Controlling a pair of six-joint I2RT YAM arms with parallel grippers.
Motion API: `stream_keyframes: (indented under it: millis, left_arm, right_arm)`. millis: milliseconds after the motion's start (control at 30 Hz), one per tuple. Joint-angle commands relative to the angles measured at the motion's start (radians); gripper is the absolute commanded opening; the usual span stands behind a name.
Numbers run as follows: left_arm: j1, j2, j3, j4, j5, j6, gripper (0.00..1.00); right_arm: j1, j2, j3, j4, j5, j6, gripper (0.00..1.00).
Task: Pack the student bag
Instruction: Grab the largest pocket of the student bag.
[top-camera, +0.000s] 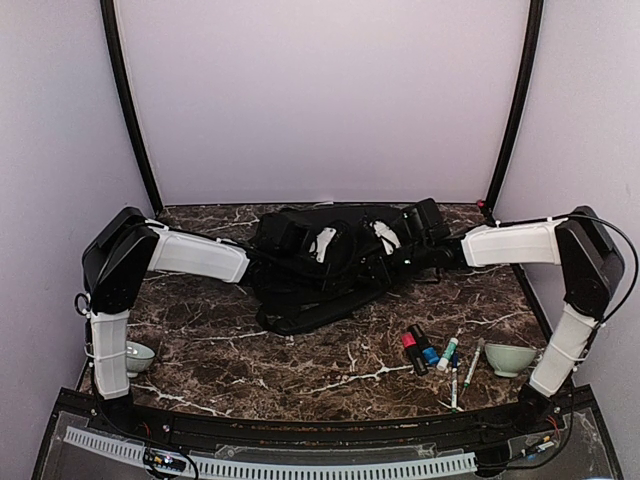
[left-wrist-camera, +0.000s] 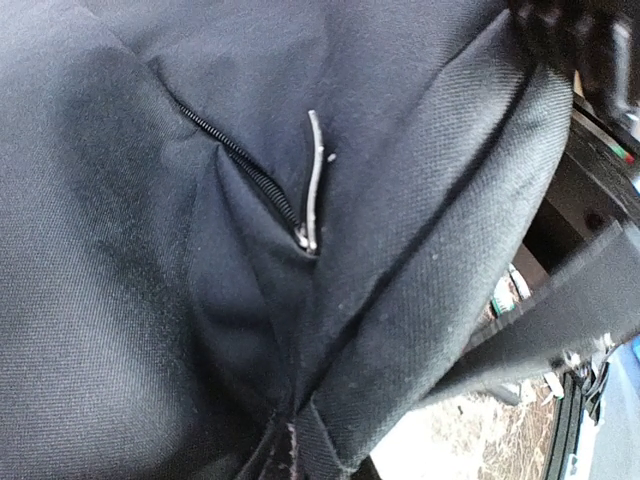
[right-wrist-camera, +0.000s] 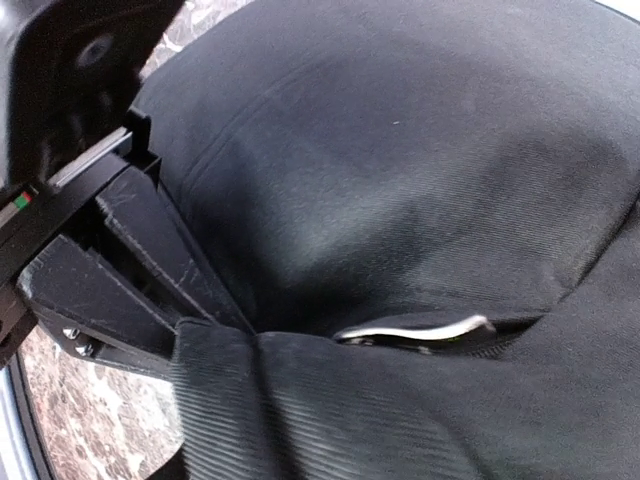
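The student bag (top-camera: 318, 275), a large black fabric backpack, lies crumpled at the back middle of the marble table. My left gripper (top-camera: 324, 243) and right gripper (top-camera: 385, 238) meet on top of it, close together. Black fabric fills the left wrist view (left-wrist-camera: 150, 250), with a zipper and its metal pull (left-wrist-camera: 314, 180); folds converge at the bottom middle, where the jaws are hidden under pinched cloth. In the right wrist view the bag (right-wrist-camera: 400, 150) covers the jaws too, and a metal zipper pull (right-wrist-camera: 415, 329) shows. The left gripper appears shut on bag fabric; the right gripper is still about half open and closing.
Several markers and pens (top-camera: 432, 351) lie on the table at the front right, beside a pale green bowl (top-camera: 510, 358). A second pale green bowl (top-camera: 138, 356) sits at the front left by the left arm's base. The left gripper's body (right-wrist-camera: 70, 230) shows in the right wrist view.
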Motion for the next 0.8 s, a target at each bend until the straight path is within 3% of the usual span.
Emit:
stream_keyframes:
  millis: [0, 133, 333, 600, 767]
  left_arm:
    - [-0.06, -0.047, -0.004, 0.105, 0.141, -0.016, 0.0]
    - [-0.068, -0.046, -0.003, 0.104, 0.138, -0.017, 0.0]
    - [-0.069, -0.054, -0.009, 0.084, 0.109, -0.01, 0.0]
    - [-0.06, -0.076, -0.007, -0.002, 0.0, 0.047, 0.0]
    - [-0.054, -0.08, -0.003, -0.028, -0.022, 0.072, 0.0]
  right_arm:
    - [-0.064, 0.027, 0.033, 0.176, -0.012, 0.049, 0.43]
    - [-0.066, 0.064, 0.051, 0.226, -0.138, 0.059, 0.18]
    - [-0.066, 0.048, 0.072, 0.192, -0.206, 0.052, 0.01]
    - [-0.075, -0.104, -0.022, -0.024, -0.204, -0.064, 0.0]
    - [-0.106, -0.133, -0.073, -0.041, -0.238, -0.054, 0.0]
